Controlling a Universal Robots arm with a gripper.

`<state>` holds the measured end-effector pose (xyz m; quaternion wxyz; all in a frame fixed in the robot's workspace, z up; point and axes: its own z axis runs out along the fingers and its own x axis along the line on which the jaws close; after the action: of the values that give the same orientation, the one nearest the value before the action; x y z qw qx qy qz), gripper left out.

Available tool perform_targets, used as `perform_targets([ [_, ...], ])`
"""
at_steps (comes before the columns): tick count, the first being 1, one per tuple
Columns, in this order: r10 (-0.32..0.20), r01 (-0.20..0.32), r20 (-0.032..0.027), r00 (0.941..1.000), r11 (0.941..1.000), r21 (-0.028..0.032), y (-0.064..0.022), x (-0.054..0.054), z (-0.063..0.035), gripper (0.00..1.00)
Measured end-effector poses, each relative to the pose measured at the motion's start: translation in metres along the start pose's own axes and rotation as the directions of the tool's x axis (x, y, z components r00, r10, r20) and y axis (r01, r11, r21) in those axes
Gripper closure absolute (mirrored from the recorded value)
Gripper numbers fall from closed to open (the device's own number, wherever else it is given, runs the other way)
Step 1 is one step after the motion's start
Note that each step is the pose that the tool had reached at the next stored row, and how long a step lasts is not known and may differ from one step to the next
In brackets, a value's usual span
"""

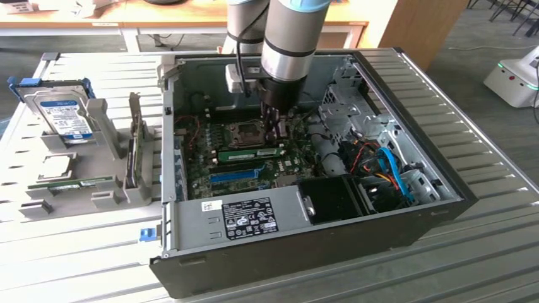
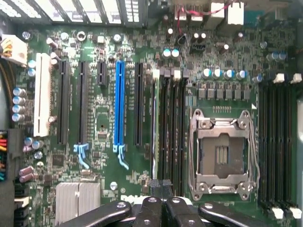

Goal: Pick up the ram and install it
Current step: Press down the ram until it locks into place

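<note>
The ram (image 1: 248, 153) stands on edge in a slot on the motherboard (image 1: 221, 165), near the middle of the open case (image 1: 337, 252). In the exterior view it runs from 9 to 3 o'clock, just at 6 o'clock of the CPU socket (image 1: 244, 132). In the wrist view the ram (image 2: 155, 123) shows as a thin pale-green edge in the slot nearest the black expansion slots, with empty black slots between it and the socket (image 2: 222, 156). The gripper (image 1: 274, 132) reaches straight down into the case over the ram's 3 o'clock end. Its jaws are closed together, and in the wrist view the gripper (image 2: 161, 185) has its black tips right at the end of the stick. Whether they pinch it or only touch it I cannot tell. The blue slot (image 1: 236, 175) lies at 6 o'clock of the ram in the exterior view, parallel to it and a little apart; the wrist view shows the blue slot (image 2: 119, 104) two slots away. Further toward 6 o'clock sits the power supply (image 1: 244, 218) with its white label. Outside the case, at 9 o'clock, a grey holder (image 1: 101, 189) carries a hard drive (image 1: 65, 113) standing upright and a second green stick (image 1: 80, 184) standing on edge. Everything rests on a slatted metal table (image 1: 488, 265).
</note>
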<state>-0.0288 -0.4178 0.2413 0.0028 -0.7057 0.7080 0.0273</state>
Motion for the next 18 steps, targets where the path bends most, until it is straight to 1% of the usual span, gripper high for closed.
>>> perform_targets([
  [18, 0.000, 0.000, 0.0000, 1.0000, 1.0000, 0.0000, 0.0301, 0.000, 0.0010, 0.89],
])
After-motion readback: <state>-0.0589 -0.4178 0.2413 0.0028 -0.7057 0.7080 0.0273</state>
